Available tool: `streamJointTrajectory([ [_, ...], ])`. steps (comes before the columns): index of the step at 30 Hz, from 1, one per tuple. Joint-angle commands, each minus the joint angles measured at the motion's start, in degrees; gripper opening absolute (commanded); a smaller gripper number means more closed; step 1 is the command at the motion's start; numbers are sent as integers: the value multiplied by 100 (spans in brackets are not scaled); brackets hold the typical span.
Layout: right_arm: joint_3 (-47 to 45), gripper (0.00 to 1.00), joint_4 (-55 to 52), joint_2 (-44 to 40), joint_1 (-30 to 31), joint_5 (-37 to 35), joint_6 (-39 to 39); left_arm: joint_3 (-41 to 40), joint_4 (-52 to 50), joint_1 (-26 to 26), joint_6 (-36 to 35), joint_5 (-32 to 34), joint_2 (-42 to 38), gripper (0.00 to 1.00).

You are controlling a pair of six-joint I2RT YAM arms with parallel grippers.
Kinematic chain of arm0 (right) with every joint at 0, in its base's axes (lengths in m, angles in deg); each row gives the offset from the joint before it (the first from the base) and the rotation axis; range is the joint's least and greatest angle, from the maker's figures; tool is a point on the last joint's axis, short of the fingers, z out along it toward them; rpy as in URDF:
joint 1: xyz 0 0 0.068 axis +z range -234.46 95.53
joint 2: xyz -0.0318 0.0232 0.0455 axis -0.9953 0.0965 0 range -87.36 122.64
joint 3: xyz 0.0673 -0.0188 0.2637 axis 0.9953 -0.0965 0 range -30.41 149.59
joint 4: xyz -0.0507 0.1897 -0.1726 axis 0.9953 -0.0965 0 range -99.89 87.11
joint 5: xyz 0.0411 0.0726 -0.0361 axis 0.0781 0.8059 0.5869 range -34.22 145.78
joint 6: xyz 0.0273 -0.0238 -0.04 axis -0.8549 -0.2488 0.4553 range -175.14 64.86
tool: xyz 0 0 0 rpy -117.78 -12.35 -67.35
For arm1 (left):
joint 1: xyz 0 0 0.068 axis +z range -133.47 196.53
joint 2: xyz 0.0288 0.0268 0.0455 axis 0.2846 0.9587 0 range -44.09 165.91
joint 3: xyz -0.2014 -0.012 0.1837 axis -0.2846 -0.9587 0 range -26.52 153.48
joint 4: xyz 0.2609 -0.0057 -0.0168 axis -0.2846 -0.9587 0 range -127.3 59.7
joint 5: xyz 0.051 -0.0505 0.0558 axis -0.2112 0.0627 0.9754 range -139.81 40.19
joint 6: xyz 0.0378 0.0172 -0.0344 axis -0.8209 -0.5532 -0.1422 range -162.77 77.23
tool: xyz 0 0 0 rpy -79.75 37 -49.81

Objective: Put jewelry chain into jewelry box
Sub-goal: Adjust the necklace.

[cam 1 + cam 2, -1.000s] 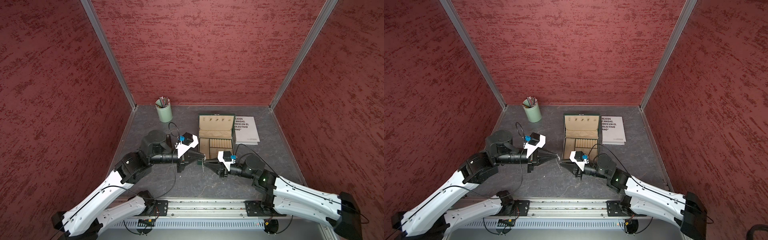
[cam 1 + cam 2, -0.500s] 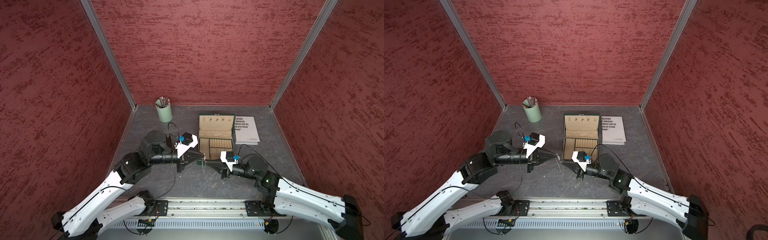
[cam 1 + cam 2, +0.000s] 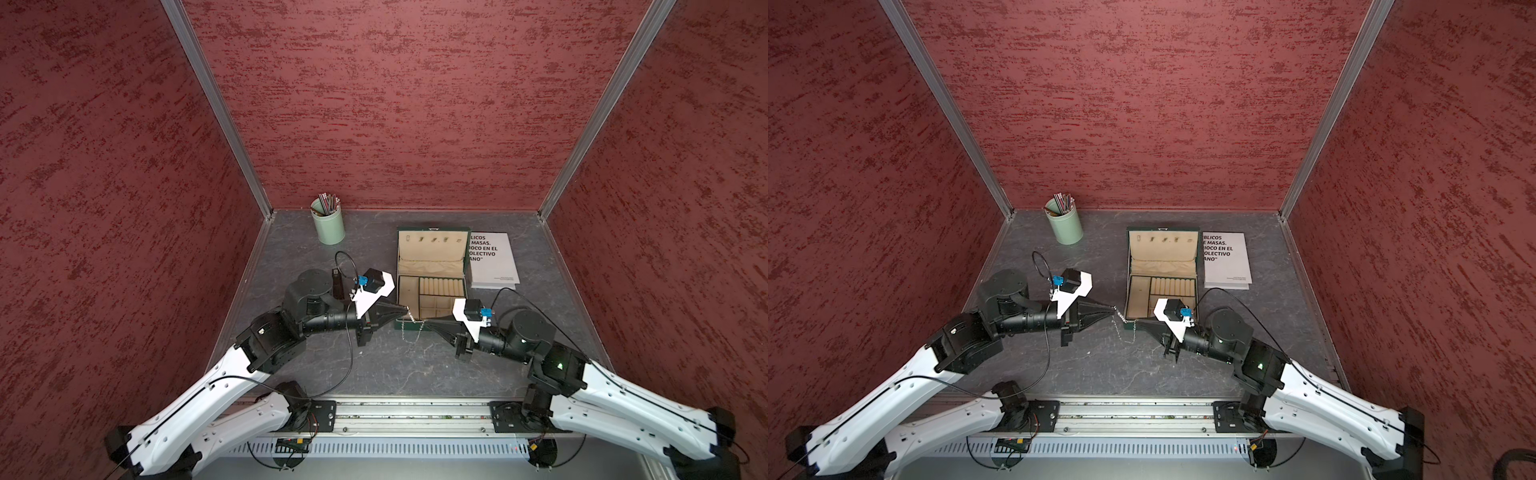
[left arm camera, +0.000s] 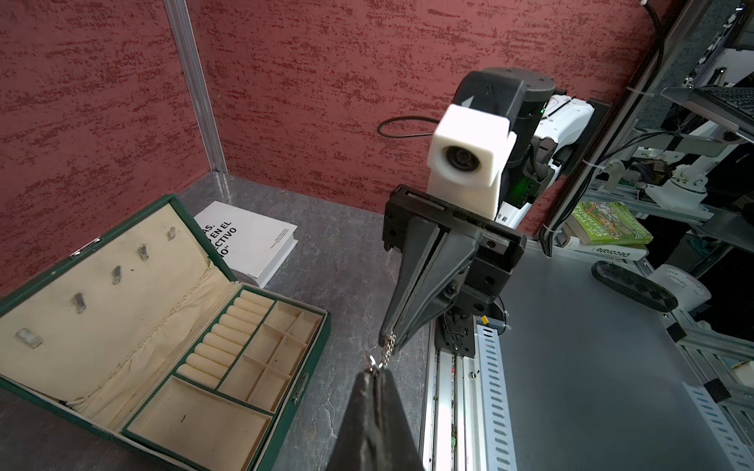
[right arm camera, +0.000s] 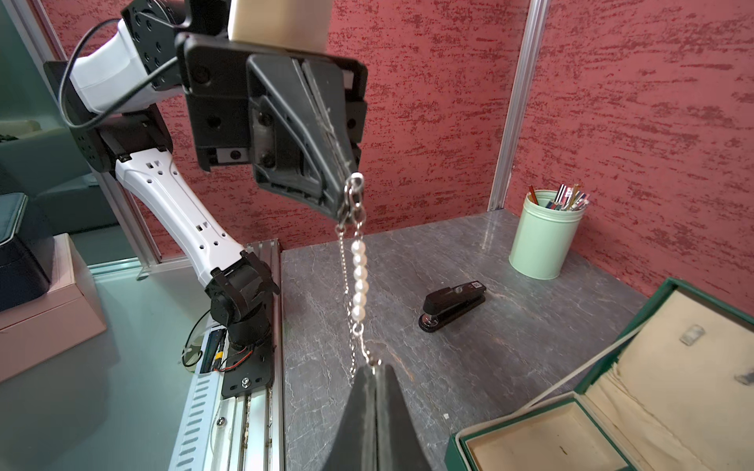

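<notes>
The jewelry chain (image 5: pixel 359 277), thin silvery links with a short run of pearls, hangs stretched between my two grippers above the table, just in front of the jewelry box's near left corner. A slack loop of chain (image 3: pixel 410 337) droops below them. My left gripper (image 3: pixel 405 309) is shut on one end of it, also seen as the left gripper (image 4: pixel 377 369). My right gripper (image 3: pixel 426 322) is shut on the chain a short way along, also seen as the right gripper (image 5: pixel 374 365). The dark green jewelry box (image 3: pixel 430 257) lies open with its cream lining, ring rolls and compartments bare in both top views, box (image 3: pixel 1162 257).
A mint-green pencil cup (image 3: pixel 328 226) stands at the back left. A white booklet (image 3: pixel 492 262) lies right of the box. A black stapler (image 5: pixel 453 304) lies on the table left of the box. The metal rail (image 3: pixel 395 415) runs along the front edge.
My right gripper has closed fully on the chain and its arm has shifted slightly to the right. The left arm has stayed in place, still holding the chain.
</notes>
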Motion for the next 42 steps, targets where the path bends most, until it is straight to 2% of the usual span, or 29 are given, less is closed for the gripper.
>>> streamJointTrajectory([
  [1, 112, 0, -215, -69, 70, -67, -36, 253, 295, -34, 43, 31, 123, 0],
  [6, 247, 0, -503, 143, 67, 10, -77, 423, 545, -34, 70, -46, 232, 0],
  [13, 213, 0, -447, 11, 70, -131, -153, 585, 633, -43, 44, 54, 299, 0],
  [19, 290, 0, -724, -412, 70, -1050, -72, -361, 1085, -30, 442, 502, 5, 0],
  [24, 807, 0, -1529, -218, 65, -1155, 94, -1098, 1882, -64, 1062, 425, 135, 0],
  [30, 1145, 0, -1924, -97, 70, -1277, 194, -1375, 2606, -191, 1323, 369, 473, 0],
  [31, 1193, 0, -1992, -87, 68, -1300, 206, -1411, 2669, -199, 1320, 380, 474, 5],
  [33, 1302, 0, -2131, -57, 70, -1329, 233, -1450, 2722, -201, 1311, 392, 444, 32],
  [35, 1424, 0, -2286, -22, 69, -1335, 254, -1465, 2686, -201, 1252, 382, 376, 53],
  [37, 1556, 0, -2455, 35, 70, -1330, 282, -1475, 2645, -201, 1215, 394, 304, 78],
  [39, 1720, 0, -2657, 107, 70, -1345, 320, -1467, 2601, -201, 1154, 415, 261, 90],
  [42, 2041, 0, -3113, 272, 70, -1351, 376, -1481, 2598, -201, 1070, 411, 271, 99],
])
